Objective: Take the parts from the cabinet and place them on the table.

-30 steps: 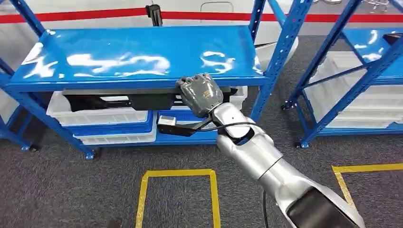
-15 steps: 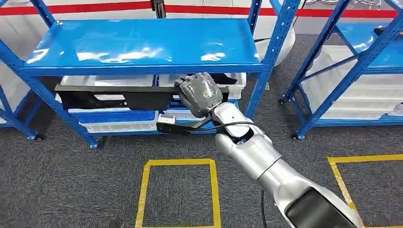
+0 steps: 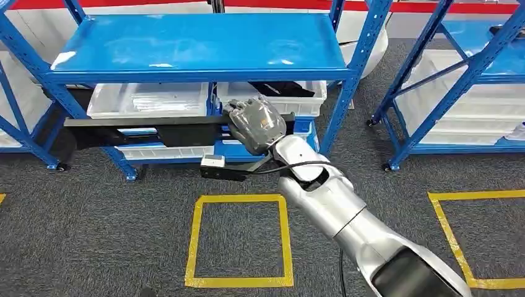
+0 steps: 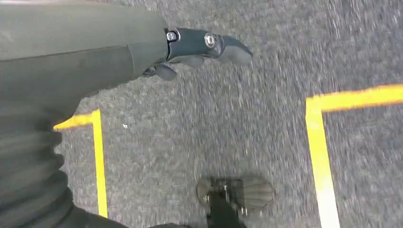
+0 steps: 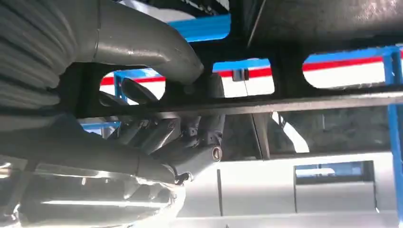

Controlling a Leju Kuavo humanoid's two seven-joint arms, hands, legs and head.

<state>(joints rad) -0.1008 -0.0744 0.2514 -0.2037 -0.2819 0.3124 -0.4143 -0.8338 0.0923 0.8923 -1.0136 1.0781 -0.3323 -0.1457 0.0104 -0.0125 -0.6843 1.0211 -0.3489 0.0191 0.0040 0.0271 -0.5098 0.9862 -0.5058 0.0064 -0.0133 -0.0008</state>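
The right arm (image 3: 347, 216) is built of rounded silver shells with a black section nearest the body, and a thin black cable loops over its wrist. The right hand (image 3: 257, 124) is grey with darker fingers (image 5: 190, 142) fixed by small round screws, behind a grey ribbed cover. The left hand (image 4: 190, 47) has the same dark fingers with silver screw heads

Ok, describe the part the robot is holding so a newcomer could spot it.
Find the blue shelf rack. In front of its lower level, the right hand grips a long black part, held level. Unlike the white bins behind, it is dark, flat and slotted.
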